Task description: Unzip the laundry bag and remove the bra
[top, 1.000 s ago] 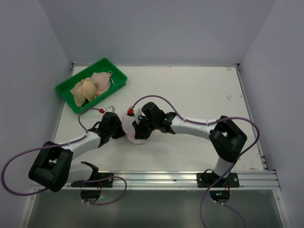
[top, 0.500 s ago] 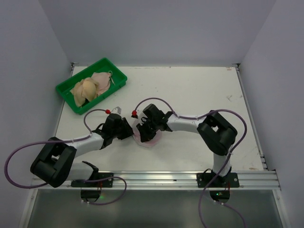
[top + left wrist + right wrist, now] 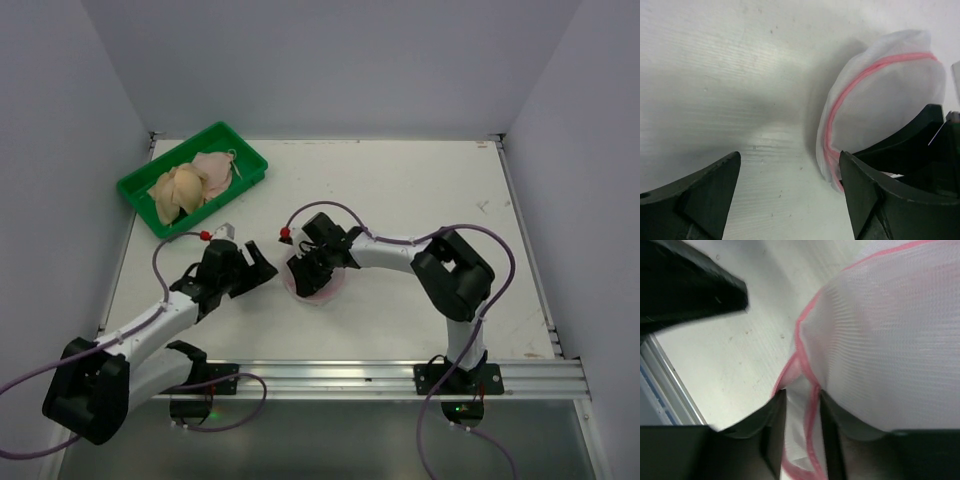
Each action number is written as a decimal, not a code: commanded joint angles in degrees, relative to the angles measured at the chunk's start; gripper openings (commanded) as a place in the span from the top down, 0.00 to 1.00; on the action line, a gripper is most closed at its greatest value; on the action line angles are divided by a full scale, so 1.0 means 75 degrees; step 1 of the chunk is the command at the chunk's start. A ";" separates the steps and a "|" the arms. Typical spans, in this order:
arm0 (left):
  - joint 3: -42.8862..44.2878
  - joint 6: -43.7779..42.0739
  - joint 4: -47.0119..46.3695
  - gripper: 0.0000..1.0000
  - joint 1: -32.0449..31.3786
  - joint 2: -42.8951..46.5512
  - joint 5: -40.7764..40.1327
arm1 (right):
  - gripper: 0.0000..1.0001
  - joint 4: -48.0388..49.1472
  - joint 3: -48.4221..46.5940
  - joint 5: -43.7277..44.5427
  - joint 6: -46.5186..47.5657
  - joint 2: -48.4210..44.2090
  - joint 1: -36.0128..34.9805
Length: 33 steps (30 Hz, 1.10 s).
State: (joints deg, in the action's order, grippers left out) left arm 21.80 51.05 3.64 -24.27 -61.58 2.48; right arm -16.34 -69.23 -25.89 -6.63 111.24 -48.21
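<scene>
The white mesh bag (image 3: 325, 290) lies mid-table, toward the near edge. The left gripper (image 3: 789, 165) sits just left of it, fingers spread wide on nothing; the right gripper (image 3: 801, 407) has narrowly parted fingers astride a fold of the pink rim (image 3: 799, 335), clamped or loose I cannot tell. Two bras (image 3: 190, 185) lie in the green tray (image 3: 140, 205), far left.

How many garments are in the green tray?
2 in the green tray: a yellowish garment on the left, a pale pink garment on the right. More may hide beneath.
</scene>
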 commanded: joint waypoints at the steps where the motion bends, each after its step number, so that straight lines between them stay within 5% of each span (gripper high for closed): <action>1: 0.0877 -0.0453 0.1446 0.16 0.0340 0.0674 -0.0657 | 0.61 -0.0528 -0.0272 -0.0040 -0.0064 -0.0616 0.0029; 9: 0.2026 -0.0830 0.2632 0.12 0.0658 0.1238 -0.1116 | 0.33 -0.1277 -0.1034 0.0159 -0.0194 -0.1683 0.0029; 17: 0.2448 -0.0935 0.3053 0.12 0.0693 0.1613 -0.1338 | 0.21 -0.1899 -0.1748 0.0557 -0.0194 -0.1953 0.0017; 21: 0.2845 -0.1146 0.3358 0.08 0.0740 0.1742 -0.1631 | 0.13 -0.2005 -0.1937 0.1667 -0.0462 -0.2187 0.0215; 27: 0.3571 -0.1731 0.3780 0.00 0.0939 0.1707 -0.2287 | 0.01 -0.1959 -0.1856 0.2347 -0.1341 -0.3250 0.2042; 33: 0.4919 -0.2188 0.4962 0.00 0.1068 0.2045 -0.3025 | 0.01 -0.1947 -0.1083 0.3287 -0.1881 -0.5313 0.3976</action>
State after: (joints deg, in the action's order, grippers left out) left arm 51.88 38.24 35.42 -16.86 -49.08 -14.72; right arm -30.61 -79.13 -6.48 -17.17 81.12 -21.93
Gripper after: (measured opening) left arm 0.997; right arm 0.985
